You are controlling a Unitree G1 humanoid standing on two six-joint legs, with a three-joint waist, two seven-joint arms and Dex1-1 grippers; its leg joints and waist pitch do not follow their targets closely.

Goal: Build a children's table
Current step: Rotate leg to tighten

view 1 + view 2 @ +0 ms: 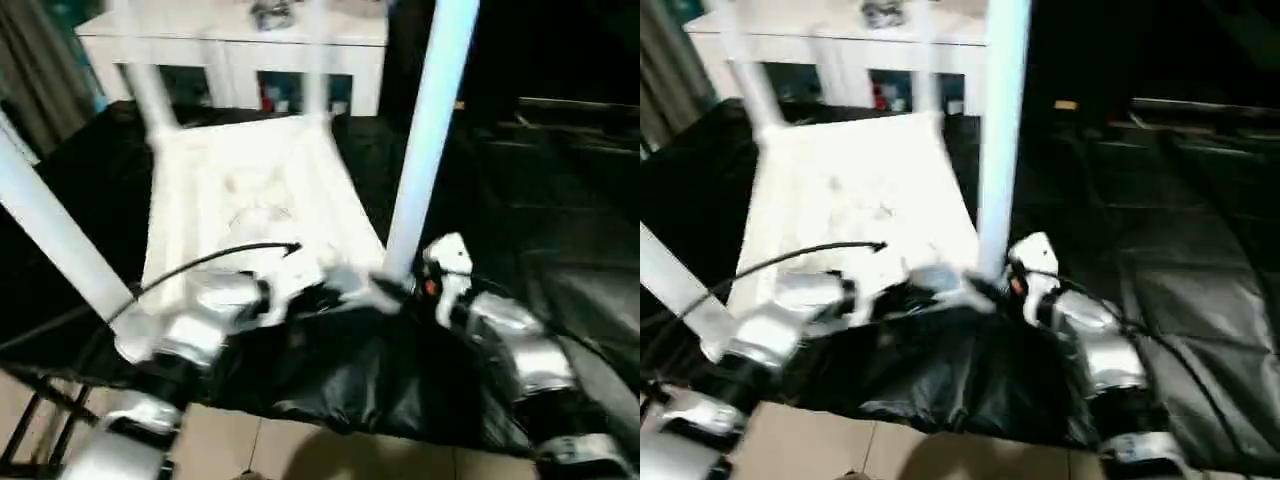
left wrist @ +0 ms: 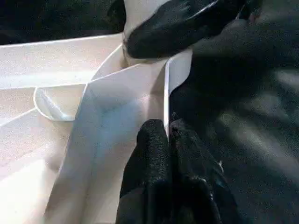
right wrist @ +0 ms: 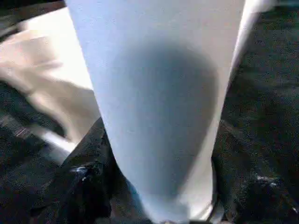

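Left gripper (image 2: 169, 154) pinched tight on the near rim of the upturned children's table top (image 1: 250, 190), one finger on each side of the thin wall. Right gripper (image 3: 154, 186) wrapped around the base of the near-right leg (image 1: 428, 130), fingers spread to leg width; that leg stands upright in its corner socket, just beside the left gripper. Top lies ribbed side up on the black-draped tabletop (image 1: 560, 300). Other legs stand beyond, white cabinet (image 1: 240, 40) behind.
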